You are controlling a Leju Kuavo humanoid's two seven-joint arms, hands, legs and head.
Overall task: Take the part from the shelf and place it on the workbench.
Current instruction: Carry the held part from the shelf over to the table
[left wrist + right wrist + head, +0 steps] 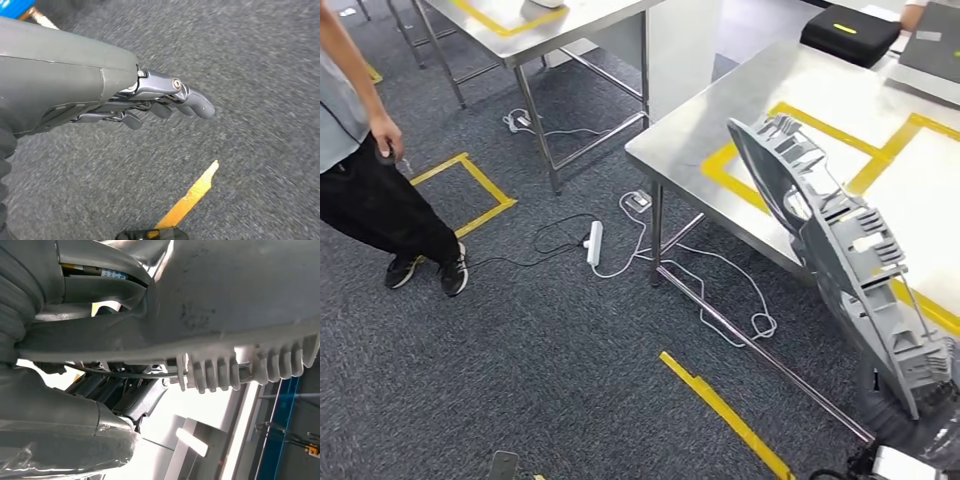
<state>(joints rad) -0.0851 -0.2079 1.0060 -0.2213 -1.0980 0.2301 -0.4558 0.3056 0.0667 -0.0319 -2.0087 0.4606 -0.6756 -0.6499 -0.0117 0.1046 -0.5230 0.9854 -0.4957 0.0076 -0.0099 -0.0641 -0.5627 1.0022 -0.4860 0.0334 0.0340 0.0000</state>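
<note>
The right hand (124, 395) grips the part (841, 250), a large grey ribbed moulding held tilted, its upper end over the near edge of the counter (712, 130) just ahead. The pick from the shelf looks done; what is left, I judge, is carrying the part over the yellow-taped area beyond the hand and setting it down. The left hand (158, 102) hangs over carpet, holding nothing, fingers nearly straight. A person (365, 170) stands far to the left.
</note>
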